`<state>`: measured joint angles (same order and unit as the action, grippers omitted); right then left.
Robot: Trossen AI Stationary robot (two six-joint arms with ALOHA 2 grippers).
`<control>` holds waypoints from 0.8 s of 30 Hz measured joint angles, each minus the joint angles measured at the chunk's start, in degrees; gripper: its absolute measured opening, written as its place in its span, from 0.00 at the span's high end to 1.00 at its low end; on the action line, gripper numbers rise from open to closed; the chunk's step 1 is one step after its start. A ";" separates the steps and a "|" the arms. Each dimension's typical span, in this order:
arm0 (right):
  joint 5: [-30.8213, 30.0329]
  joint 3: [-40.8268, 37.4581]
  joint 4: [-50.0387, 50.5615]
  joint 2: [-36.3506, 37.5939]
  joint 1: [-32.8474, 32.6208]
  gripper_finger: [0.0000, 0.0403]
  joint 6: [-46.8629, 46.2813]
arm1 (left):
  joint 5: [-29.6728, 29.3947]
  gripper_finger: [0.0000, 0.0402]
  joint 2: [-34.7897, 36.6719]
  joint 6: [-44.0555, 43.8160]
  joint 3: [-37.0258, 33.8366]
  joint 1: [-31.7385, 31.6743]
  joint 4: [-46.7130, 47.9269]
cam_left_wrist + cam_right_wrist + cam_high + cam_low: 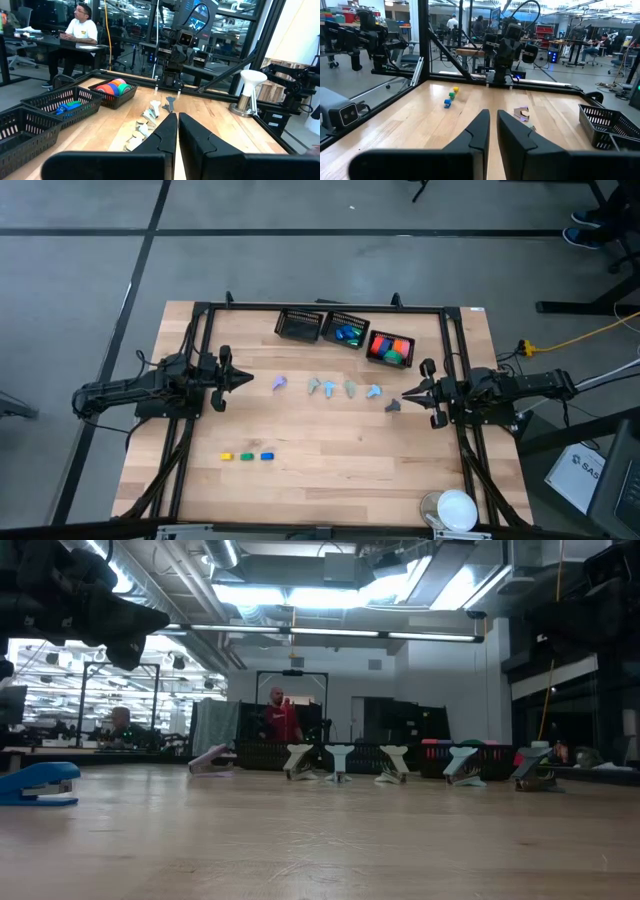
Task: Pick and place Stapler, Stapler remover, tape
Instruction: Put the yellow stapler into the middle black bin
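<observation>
Three tiny staplers, yellow (226, 456), green (246, 456) and blue (267, 456), lie in a row on the wood near the front left; they also show in the right wrist view (451, 96). More blue and green ones lie in the middle basket (346, 333). Pastel claw-shaped pieces (331, 388) stand in a row across the middle of the table, from a purple one (278, 383) to a dark grey one (393, 406). My left gripper (248, 380) hovers shut left of the purple claw. My right gripper (404, 396) hovers shut just right of the dark grey claw.
Three black baskets stand at the back: a bare one (299, 325), the middle one, and one with orange, red and green pieces (390, 348). A white round object (457, 508) stands at the front right corner. A black frame (325, 308) rims the table. People sit in the room behind.
</observation>
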<state>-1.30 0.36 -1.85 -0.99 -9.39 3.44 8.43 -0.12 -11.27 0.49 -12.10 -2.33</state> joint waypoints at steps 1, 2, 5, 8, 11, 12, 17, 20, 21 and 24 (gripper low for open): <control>0.00 0.00 -0.01 0.00 0.00 0.90 0.01 | 0.00 0.97 0.00 -0.01 0.00 -0.01 -0.01; 0.00 0.00 0.00 0.00 -0.01 0.90 0.00 | 0.00 0.97 0.00 0.00 0.01 0.00 -0.02; 0.00 0.00 0.00 0.00 -0.02 0.90 0.00 | 0.00 0.97 0.00 -0.02 0.01 0.00 -0.01; -0.01 0.00 -0.02 0.00 -0.01 0.90 0.02 | 0.00 0.97 -0.02 0.00 0.02 0.00 0.00; -0.02 0.00 0.00 0.00 -0.02 0.90 0.02 | 0.00 0.97 -0.01 -0.02 0.00 0.00 -0.02; -0.02 0.00 0.00 0.00 -0.02 0.90 0.02 | 0.00 0.97 0.00 -0.01 0.01 -0.01 -0.01; -0.15 0.00 0.00 0.00 -0.02 0.90 0.02 | 0.00 0.98 -0.02 -0.02 0.00 -0.01 -0.02; -0.15 0.00 -0.01 0.00 -0.02 0.90 0.02 | 0.00 0.98 0.00 -0.01 0.00 -0.01 -0.02; -0.15 0.00 0.00 0.00 -0.02 0.90 0.02 | 0.00 0.98 -0.01 -0.01 0.00 0.00 -0.01; -0.13 0.00 0.00 0.00 -0.02 0.90 0.02 | 0.00 0.97 0.00 -0.02 0.02 0.00 -0.02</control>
<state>-1.43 0.36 -1.85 -0.99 -9.41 3.46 8.43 -0.12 -11.29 0.51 -12.10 -2.35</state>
